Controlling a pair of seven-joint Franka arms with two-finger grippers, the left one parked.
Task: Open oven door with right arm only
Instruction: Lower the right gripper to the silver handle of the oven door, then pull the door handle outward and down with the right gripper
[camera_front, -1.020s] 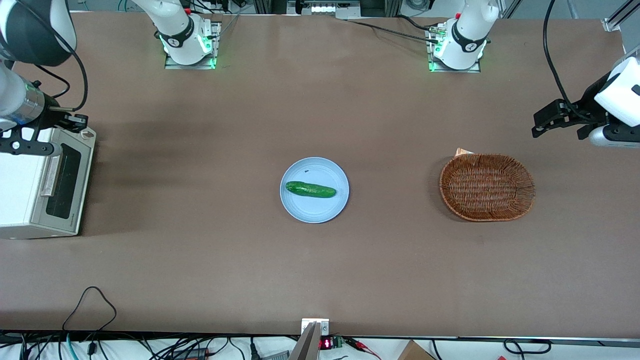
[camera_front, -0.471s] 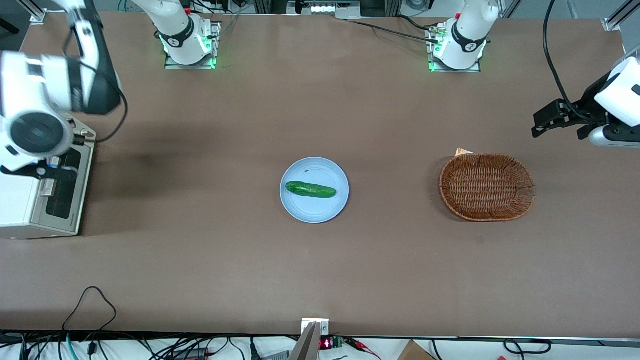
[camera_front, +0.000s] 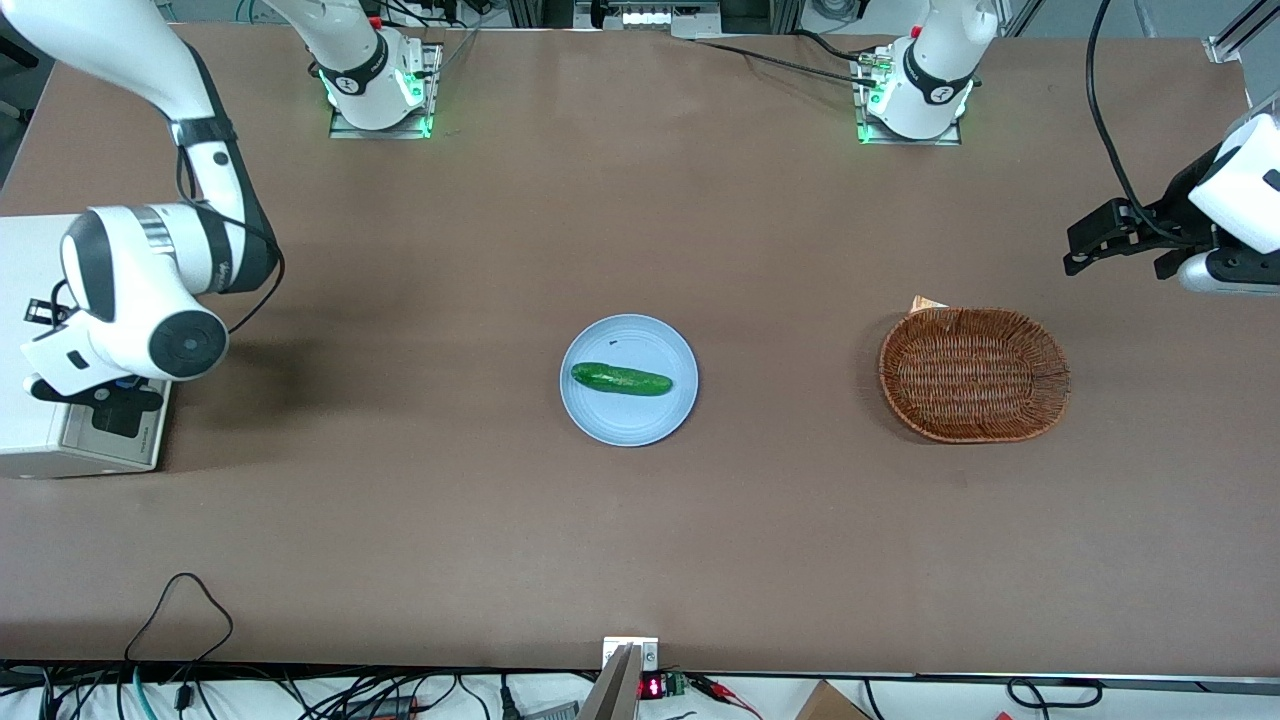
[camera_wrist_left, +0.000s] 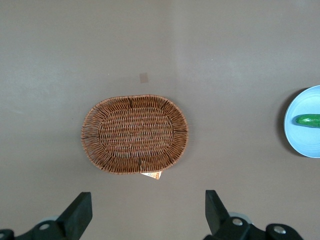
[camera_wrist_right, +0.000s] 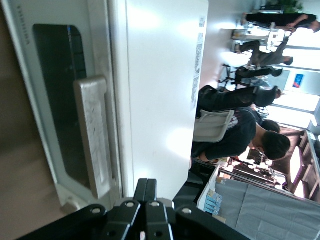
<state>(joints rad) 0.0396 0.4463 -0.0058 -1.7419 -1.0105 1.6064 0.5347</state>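
Hovering over brushed-metal oven door (camera_wrist_right: 65, 115) with flat bar handle (camera_wrist_right: 94, 140), end effector (camera_wrist_right: 146, 196) fingers together.

A white robot arm (camera_front: 140, 290) banded in black ends in a black gripper (camera_wrist_right: 146, 192) above a white oven (camera_wrist_right: 160, 90); the oven door (camera_wrist_right: 60, 100) shows silver-grey framing and dark glass; a green cucumber (camera_front: 621, 379) lies on a pale blue plate (camera_front: 628, 425); a brown woven basket (camera_front: 974, 374) sits on the brown table (camera_front: 640, 540).
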